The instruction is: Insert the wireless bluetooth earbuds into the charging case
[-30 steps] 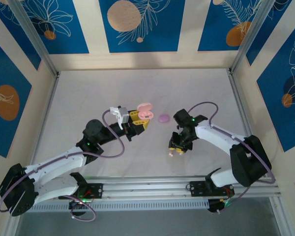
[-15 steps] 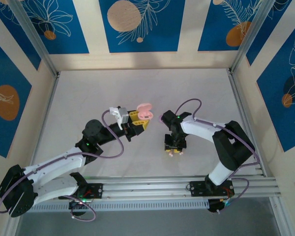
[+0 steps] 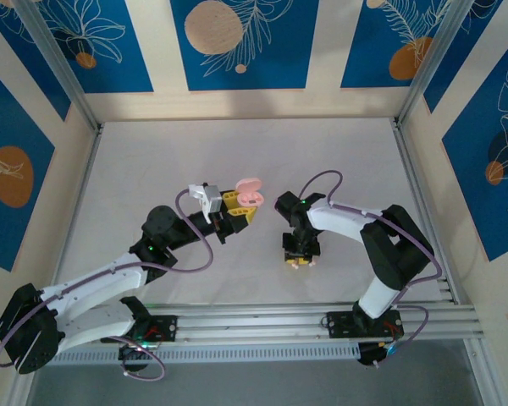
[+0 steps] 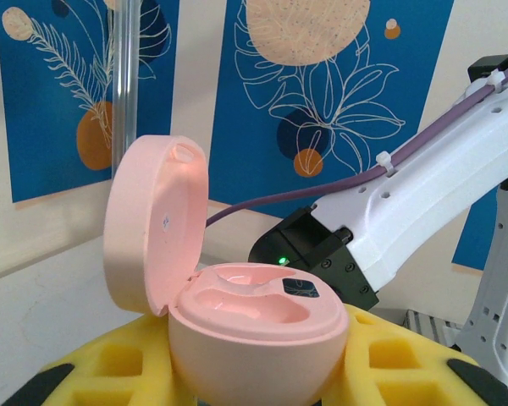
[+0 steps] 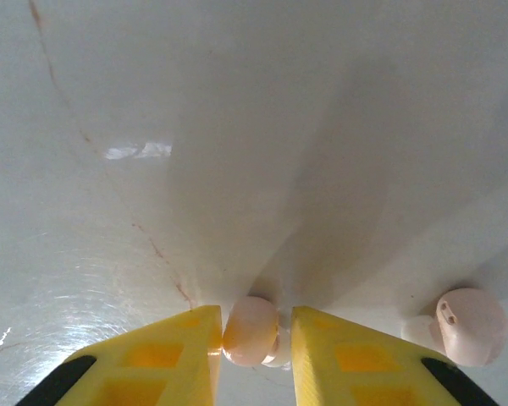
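Observation:
The pink charging case [image 4: 254, 330] is held off the table in my left gripper [image 4: 258, 385], which is shut on its base. Its lid [image 4: 152, 224] stands open and both wells look empty. From above, the case [image 3: 249, 193] sits at the tip of my left gripper [image 3: 240, 205]. My right gripper [image 3: 298, 260] points down at the table, just right of centre. A pink earbud [image 5: 251, 330] lies between its yellow fingers [image 5: 173, 355], touching the left one, with its pale part reaching the right one. A second pink earbud [image 5: 470, 326] lies on the table just to the right.
My right arm [image 4: 423, 194] crosses close behind the open case. The white tabletop [image 3: 237, 152] is walled by blue patterned panels, with a metal rail [image 3: 322, 317] along the near edge.
My right arm has brought its gripper down over the pink earbud, and its jaws have narrowed onto it. The left arm and the case have not moved.

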Controlling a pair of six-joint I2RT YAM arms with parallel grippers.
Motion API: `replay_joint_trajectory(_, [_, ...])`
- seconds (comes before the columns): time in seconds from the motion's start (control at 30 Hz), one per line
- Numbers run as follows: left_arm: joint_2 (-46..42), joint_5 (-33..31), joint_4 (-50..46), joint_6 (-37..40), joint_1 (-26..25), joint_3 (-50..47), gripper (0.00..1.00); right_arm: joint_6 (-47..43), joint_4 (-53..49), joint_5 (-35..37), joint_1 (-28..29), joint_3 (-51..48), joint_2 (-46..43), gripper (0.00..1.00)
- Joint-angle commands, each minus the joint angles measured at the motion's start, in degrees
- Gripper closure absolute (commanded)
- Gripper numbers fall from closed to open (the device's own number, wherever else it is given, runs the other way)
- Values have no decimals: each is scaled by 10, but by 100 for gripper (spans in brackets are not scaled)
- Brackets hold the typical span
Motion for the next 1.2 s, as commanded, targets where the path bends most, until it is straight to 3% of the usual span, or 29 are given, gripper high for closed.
replay_joint_trajectory(0.0, [-9,-6,12,-1,-3,0,82,-5,-14,10,3,14,9,72])
replay_joint_trajectory(0.73, [-11,-6,8,-6,-3,0,82,-12,-24,16,14,25,32,73])
replay_joint_trajectory(1.17, [-10,-9,8,-8,-4,1,82,-21,-16,-8,8,23,-13,81])
